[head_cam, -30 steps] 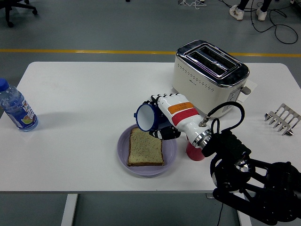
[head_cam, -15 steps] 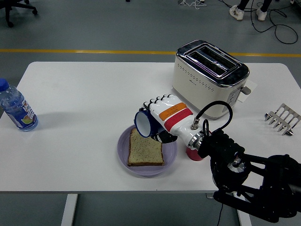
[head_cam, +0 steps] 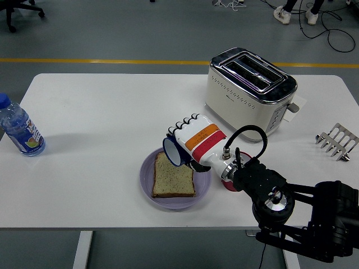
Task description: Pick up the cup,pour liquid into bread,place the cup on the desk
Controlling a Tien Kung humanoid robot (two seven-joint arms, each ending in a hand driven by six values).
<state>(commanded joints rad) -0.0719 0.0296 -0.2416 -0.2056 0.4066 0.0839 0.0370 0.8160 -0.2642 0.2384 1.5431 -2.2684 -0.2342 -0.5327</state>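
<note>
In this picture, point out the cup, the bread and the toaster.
cup (head_cam: 173, 151), head view, on its blue rim.
bread (head_cam: 173, 176), head view, middle of the slice.
toaster (head_cam: 241, 98), head view, its cream side wall.

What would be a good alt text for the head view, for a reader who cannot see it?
The robot's right hand tips a blue cup over a bread slice on a purple plate on a white table. A toaster stands behind, a water bottle far left.

Lab floor — yellow line (head_cam: 112, 60), cables (head_cam: 331, 28).
</note>
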